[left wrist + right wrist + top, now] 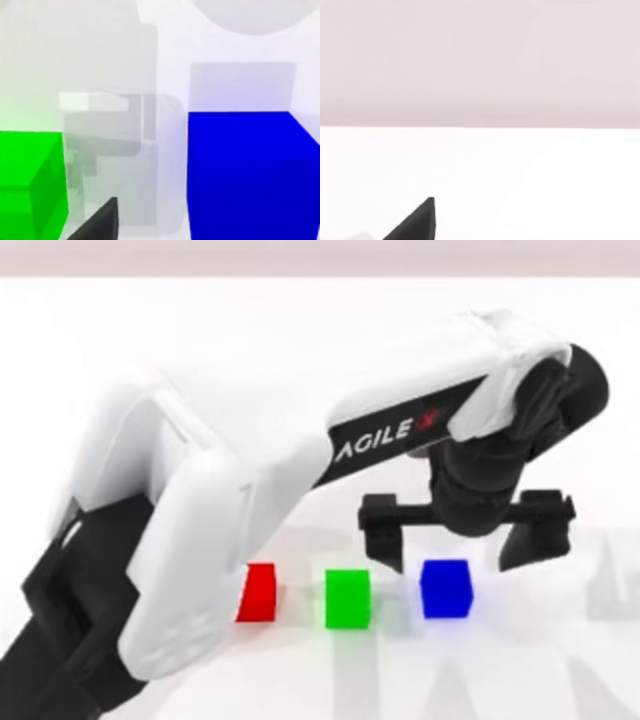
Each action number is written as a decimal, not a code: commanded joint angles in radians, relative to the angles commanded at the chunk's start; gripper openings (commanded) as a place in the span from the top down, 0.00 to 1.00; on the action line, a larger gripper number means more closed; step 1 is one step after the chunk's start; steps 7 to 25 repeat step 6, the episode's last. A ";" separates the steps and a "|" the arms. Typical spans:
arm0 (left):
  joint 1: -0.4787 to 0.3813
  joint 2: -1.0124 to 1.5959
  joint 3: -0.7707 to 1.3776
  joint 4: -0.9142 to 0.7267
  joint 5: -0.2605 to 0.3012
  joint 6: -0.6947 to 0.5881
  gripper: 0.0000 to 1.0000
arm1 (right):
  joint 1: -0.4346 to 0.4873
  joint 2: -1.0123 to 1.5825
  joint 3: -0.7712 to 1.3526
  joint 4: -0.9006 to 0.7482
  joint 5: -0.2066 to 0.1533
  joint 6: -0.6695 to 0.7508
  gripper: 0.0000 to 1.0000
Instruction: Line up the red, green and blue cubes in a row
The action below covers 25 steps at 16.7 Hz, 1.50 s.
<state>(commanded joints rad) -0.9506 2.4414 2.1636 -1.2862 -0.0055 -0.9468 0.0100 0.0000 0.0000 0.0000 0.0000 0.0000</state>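
i see a plain white table (300, 340) filling nearly my whole top view, with soft grey shadows (610, 585) at its lower right, and a pale pinkish wall strip (320, 255) along the upper edge.

White arm (200, 510), black claw (465, 530)

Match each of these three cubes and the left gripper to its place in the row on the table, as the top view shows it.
Things:
1. red cube
2. green cube
3. blue cube
4. left gripper

Places:
A. middle of the row
B. open, above the right end
C. right end
D. left end, partly behind the white arm

Pairs: 1-D, 2-A, 3-C, 4-B
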 joint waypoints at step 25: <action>0.012 -0.010 0.148 -0.156 0.001 0.000 0.00 | 0.000 0.000 0.000 0.000 0.000 0.000 0.00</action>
